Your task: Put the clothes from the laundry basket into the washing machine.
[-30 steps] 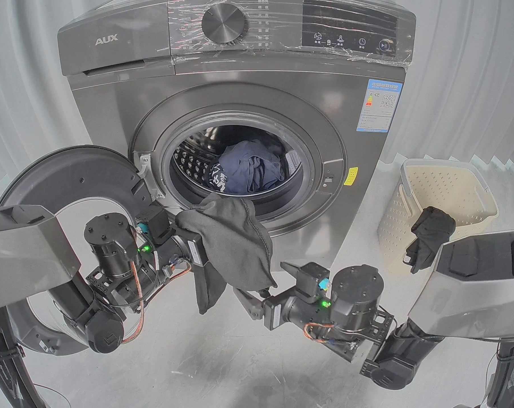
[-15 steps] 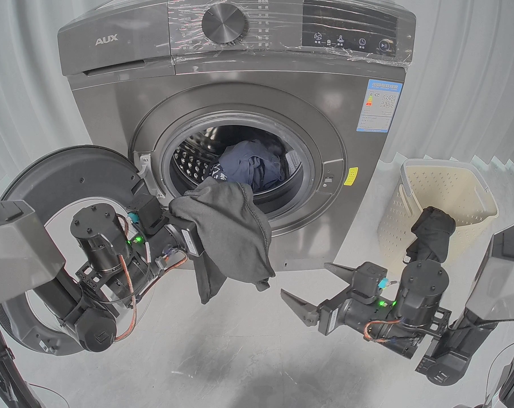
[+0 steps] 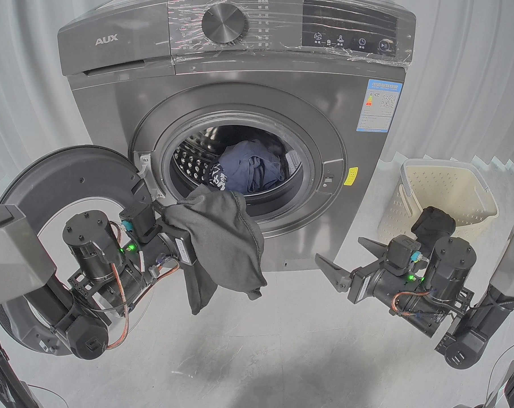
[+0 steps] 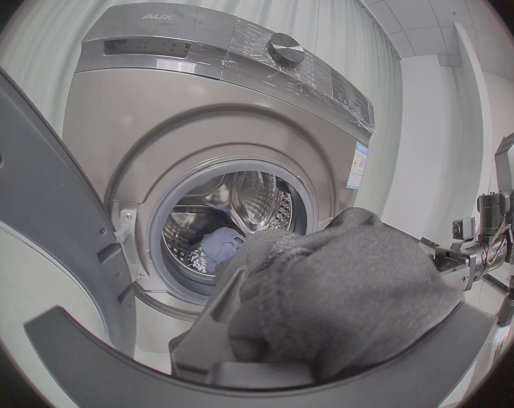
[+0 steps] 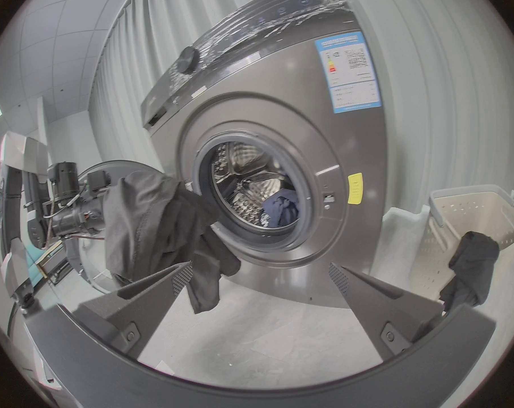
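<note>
The washing machine (image 3: 234, 86) stood with its round door (image 3: 70, 182) swung wide to the robot's left. Inside the drum lay a dark blue garment (image 3: 248, 168), bunched towards the back.

Just in front of the opening, low and on the door side, the left gripper (image 3: 182, 249) had its fingers clamped on a grey garment (image 3: 223, 239), with most of them buried under the cloth. The garment hung draped over them, its long axis running up and down. Its top edge sat level with the lower lip of the drum's mouth and its loose ends pointed at the floor.

The right gripper (image 3: 339, 249) hung lower and to the right, above the floor. Its fingers were spread wide with nothing between them, aimed back towards the machine.

Beyond it the cream laundry basket (image 3: 472, 168) stood beside the machine's right flank. A black garment (image 3: 432, 222) was slung over its near rim, trailing down the outside wall.
</note>
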{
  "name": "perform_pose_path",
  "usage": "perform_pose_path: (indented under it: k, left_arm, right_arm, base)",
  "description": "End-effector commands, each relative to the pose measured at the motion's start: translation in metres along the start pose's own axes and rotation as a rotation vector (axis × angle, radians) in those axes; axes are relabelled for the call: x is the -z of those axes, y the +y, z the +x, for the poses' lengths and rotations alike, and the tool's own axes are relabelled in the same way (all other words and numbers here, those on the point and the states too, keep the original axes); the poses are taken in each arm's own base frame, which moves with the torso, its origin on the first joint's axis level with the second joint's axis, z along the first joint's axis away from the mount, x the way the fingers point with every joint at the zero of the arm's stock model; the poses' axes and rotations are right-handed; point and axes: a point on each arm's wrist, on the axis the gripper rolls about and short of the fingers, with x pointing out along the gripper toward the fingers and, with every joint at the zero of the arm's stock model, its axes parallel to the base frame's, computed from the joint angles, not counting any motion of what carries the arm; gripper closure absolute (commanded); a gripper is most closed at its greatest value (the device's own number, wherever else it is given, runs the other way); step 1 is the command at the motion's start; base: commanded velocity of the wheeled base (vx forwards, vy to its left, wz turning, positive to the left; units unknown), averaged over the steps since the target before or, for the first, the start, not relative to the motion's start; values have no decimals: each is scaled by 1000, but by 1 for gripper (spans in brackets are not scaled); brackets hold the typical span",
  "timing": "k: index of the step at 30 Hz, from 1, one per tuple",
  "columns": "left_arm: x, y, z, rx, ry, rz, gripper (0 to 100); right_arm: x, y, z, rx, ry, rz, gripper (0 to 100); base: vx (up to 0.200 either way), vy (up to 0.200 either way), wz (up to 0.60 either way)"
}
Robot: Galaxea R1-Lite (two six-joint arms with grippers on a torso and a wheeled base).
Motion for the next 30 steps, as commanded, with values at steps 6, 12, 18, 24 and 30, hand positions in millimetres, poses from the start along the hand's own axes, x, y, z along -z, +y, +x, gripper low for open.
perform_pose_path:
  k: [6, 12, 18, 24, 30]
  left_arm:
    - [-6, -3, 1, -60, -24, 22, 100]
    - [0, -5, 0, -59, -3, 21, 100]
    - [-1, -5, 3, -66, -11, 25, 100]
    - [3, -7, 5, -96, -2, 22, 100]
    - [10, -10, 7, -90, 20, 28, 100]
  right_arm:
    - [-5, -8, 1, 30, -20, 4, 0]
    - [-7, -3, 4, 38, -37, 17, 0]
    - [-5, -2, 4, 36, -30, 21, 0]
    - [-4, 1, 3, 24, -27, 20, 0]
    - [-4, 7, 3, 7, -26, 21, 0]
  base:
    - [0, 0, 0]
    - [67, 0, 0]
    - [133, 0, 0]
    - [67, 0, 0]
    - [200, 0, 0]
